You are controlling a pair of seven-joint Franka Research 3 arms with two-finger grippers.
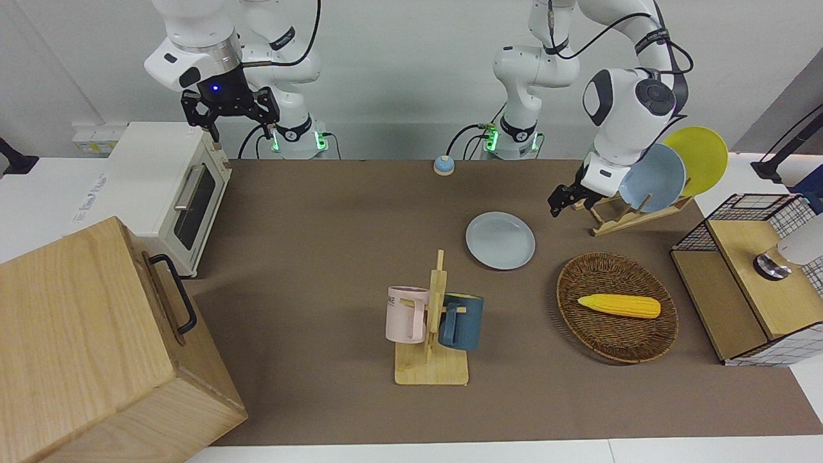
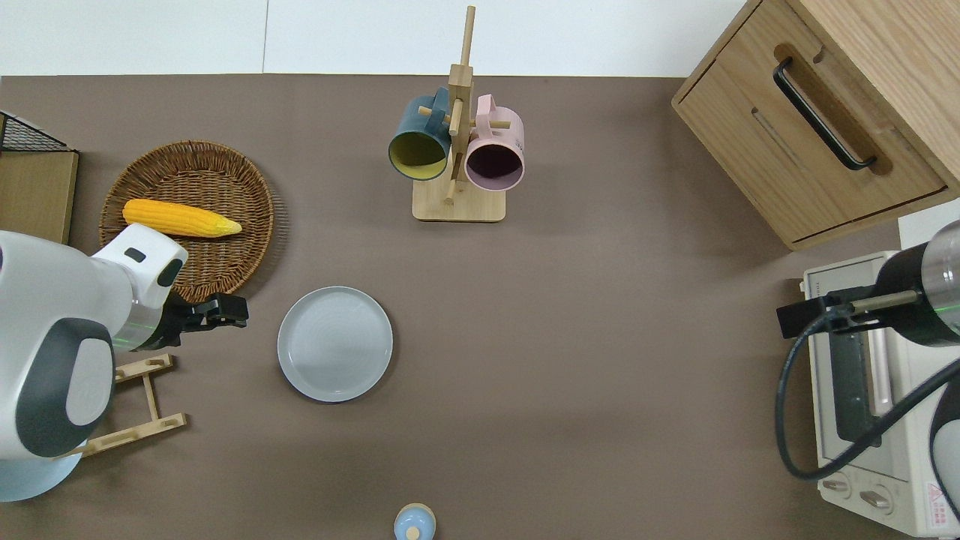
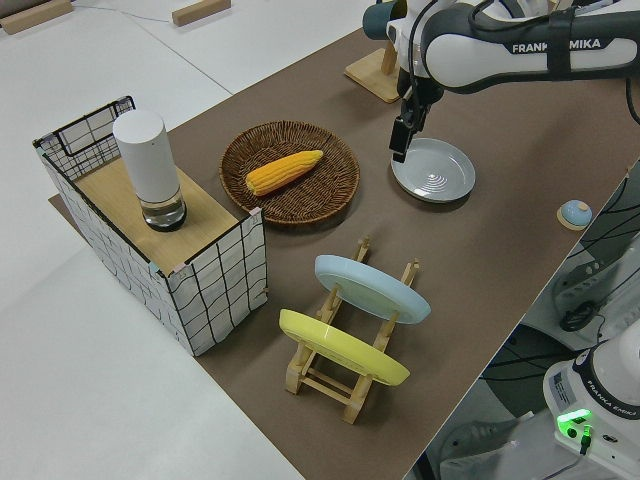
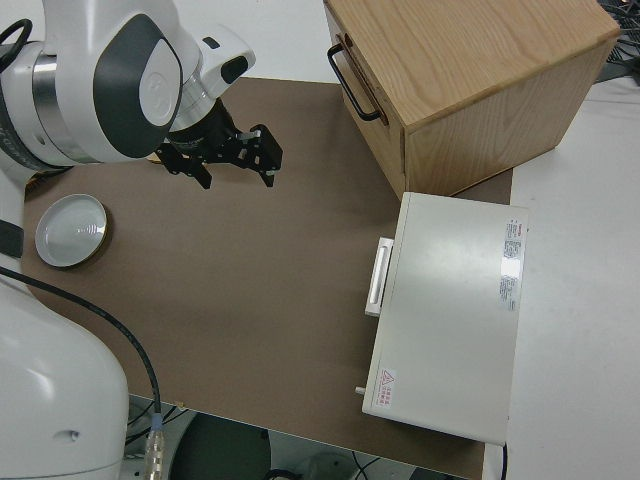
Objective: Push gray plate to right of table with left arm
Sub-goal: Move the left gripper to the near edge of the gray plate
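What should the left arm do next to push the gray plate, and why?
Probably lower the left gripper to table height just beside the gray plate. It hangs between the basket and the plate, not touching the rim, on the side toward the left arm's end, so from there it can push toward the right arm's end.

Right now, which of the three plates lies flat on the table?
The gray plate, beside the left gripper. The blue plate and yellow plate stand in the rack.

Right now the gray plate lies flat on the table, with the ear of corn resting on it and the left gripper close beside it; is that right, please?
Not quite: the corn rests in the wicker basket, not on the gray plate, which is bare, as the overhead view shows. The plate does lie flat on the table, with the left gripper close beside it.
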